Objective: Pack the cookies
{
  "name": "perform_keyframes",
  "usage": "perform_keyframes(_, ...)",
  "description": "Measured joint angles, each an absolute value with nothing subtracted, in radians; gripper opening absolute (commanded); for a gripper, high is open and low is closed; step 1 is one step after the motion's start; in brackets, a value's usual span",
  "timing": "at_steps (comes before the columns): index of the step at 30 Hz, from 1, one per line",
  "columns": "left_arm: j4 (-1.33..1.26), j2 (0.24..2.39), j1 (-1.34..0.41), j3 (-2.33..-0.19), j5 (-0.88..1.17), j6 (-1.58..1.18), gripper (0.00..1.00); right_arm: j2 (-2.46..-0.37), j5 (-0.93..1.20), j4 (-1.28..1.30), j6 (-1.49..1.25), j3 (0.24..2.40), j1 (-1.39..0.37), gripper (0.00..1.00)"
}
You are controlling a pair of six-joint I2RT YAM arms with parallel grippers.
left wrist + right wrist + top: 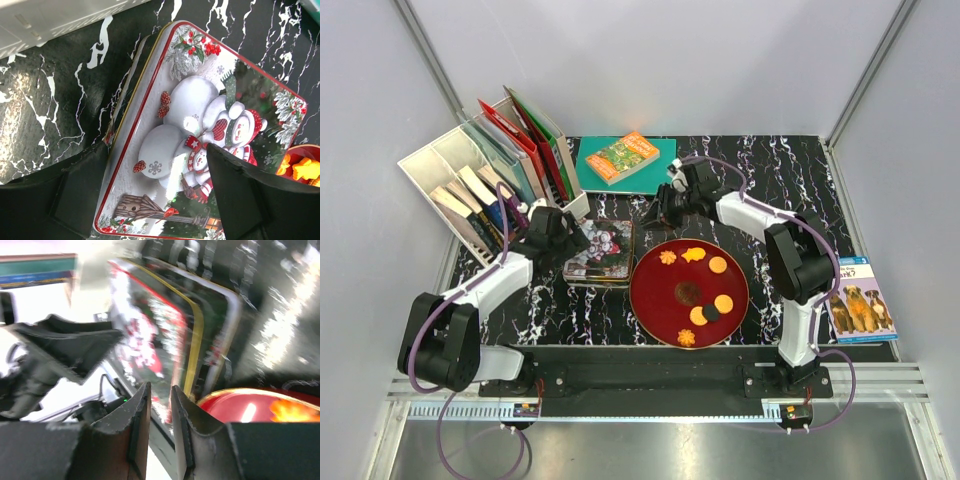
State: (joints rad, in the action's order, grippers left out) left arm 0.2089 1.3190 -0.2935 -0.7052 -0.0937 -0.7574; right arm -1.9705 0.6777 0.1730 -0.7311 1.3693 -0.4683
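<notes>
Several cookies (718, 265), round orange, yellow and dark brown discs plus orange flower shapes, lie on the red plate (655, 300). A rectangular tin with a snowman lid (602, 250) lies left of the plate. My left gripper (565, 238) hovers at the tin's left end. Its jaws stand wide open (157, 150), one finger beside the tin (190, 115) and one over the lid. My right gripper (658, 212) is at the tin's far right corner. In the blurred right wrist view its jaws (160, 387) are narrowly parted with nothing seen between them, facing the tin (200, 330) and the plate (235, 407).
A white file organizer (470, 185) with books and folders stands at the back left. A green book with an orange one on top (625, 160) lies behind the tin. A dog book (860, 300) lies at the right edge. Enclosure walls surround the black marbled mat.
</notes>
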Motion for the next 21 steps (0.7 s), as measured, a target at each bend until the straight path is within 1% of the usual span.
perform_keyframes(7, 0.208, 1.340, -0.294, -0.718, -0.093, -0.758, 0.82, -1.983, 0.775, 0.173, -0.745, 1.538, -0.486, 0.30)
perform_keyframes(12, 0.208, 1.344, -0.294, -0.718, -0.093, -0.757, 0.82, -2.056, 0.831, 0.143, -0.768, 1.637, -0.508, 0.30)
perform_keyframes(16, 0.208, 1.344, -0.294, -0.718, -0.093, -0.758, 0.82, -2.146, 0.853, 0.130, -0.784, 1.666, -0.511, 0.30)
perform_keyframes(21, 0.210, 1.344, -0.294, -0.721, -0.094, -0.758, 0.83, -2.249, 0.858, 0.134, -0.789, 1.653, -0.511, 0.29)
